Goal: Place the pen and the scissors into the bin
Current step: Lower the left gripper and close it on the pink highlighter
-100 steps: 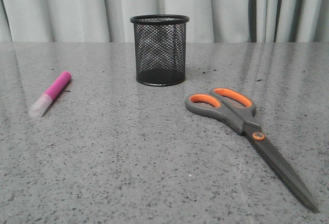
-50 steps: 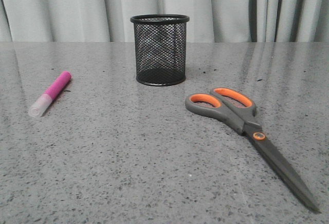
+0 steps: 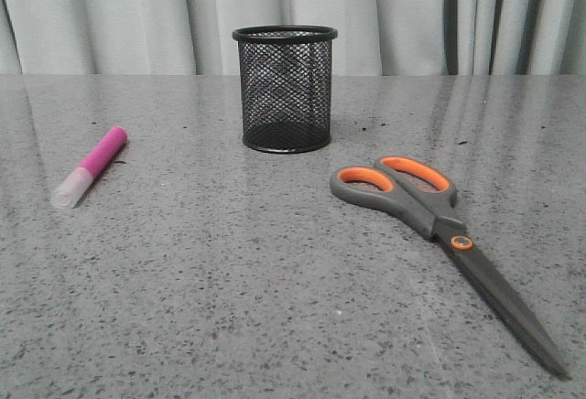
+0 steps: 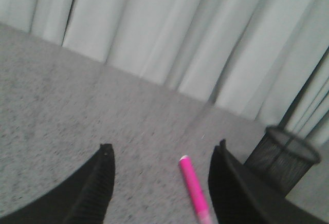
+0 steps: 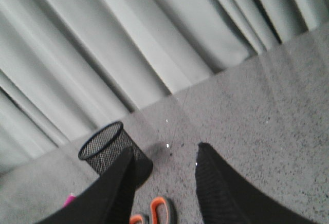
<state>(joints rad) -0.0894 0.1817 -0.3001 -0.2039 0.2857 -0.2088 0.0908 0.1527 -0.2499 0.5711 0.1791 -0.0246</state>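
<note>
A: Where do the three items lie on the grey speckled worktop (image 3: 229, 307)?

B: The bin (image 3: 285, 88) stands upright toward the back, near the pale curtain (image 3: 119, 15). The pen (image 3: 90, 167) lies flat well to the left of it, its whitish cap toward the camera. The scissors (image 3: 439, 234) lie flat to the right and nearer the camera, orange-lined handles toward the bin, blades running toward the front right corner of the front view.

A: Any crowding?

B: None of the three touch. Bare worktop surrounds each, with a wide open stretch across the front. The blade tip sits close to the lower right edge of the front view.

A: And the hands?

B: Neither shows in the front view. On the left wrist camera the left hand (image 4: 162, 183) is spread, its two dark fingers (image 4: 97, 188) apart, and the pen (image 4: 194, 187) lies on the worktop between them, untouched, with the bin (image 4: 285, 160) off to one side. The right hand (image 5: 164, 183) is likewise spread and holding nothing; the scissors' handles (image 5: 154, 211) show between its fingers, the bin (image 5: 110, 149) just beyond.
</note>
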